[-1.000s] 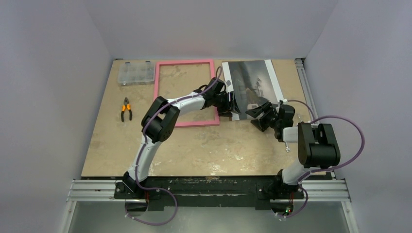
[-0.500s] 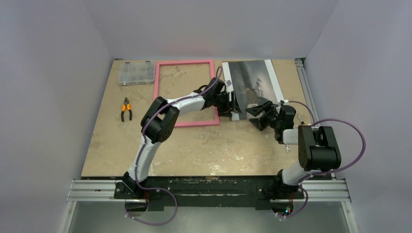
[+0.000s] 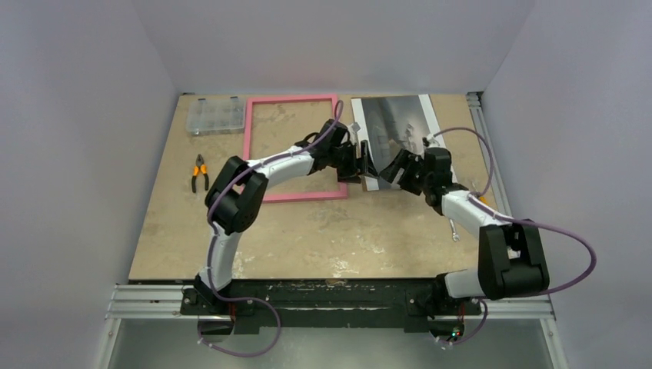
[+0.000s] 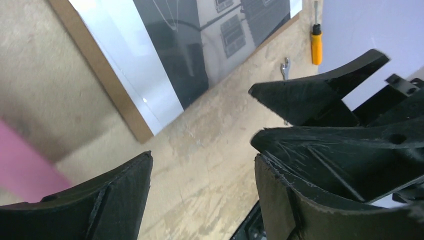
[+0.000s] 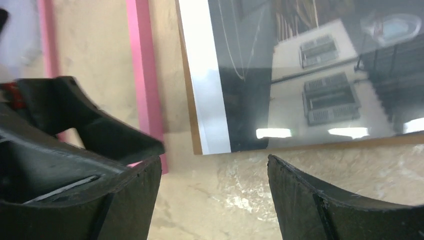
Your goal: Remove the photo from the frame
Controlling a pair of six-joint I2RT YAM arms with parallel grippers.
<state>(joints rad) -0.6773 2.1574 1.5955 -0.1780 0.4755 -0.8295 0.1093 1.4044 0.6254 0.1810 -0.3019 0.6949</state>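
1. The photo lies flat on a brown board on the desk, just right of the empty pink frame.
2. The left end effector hangs over the photo's near-left corner, spread wide and gripping nothing.
3. The right end effector, likewise spread and empty-handed, faces it just beside, above the photo's near edge.

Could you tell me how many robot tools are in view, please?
2. The left tool hangs between the frame and the photo, the right tool over the photo's near edge; both are open and face each other.
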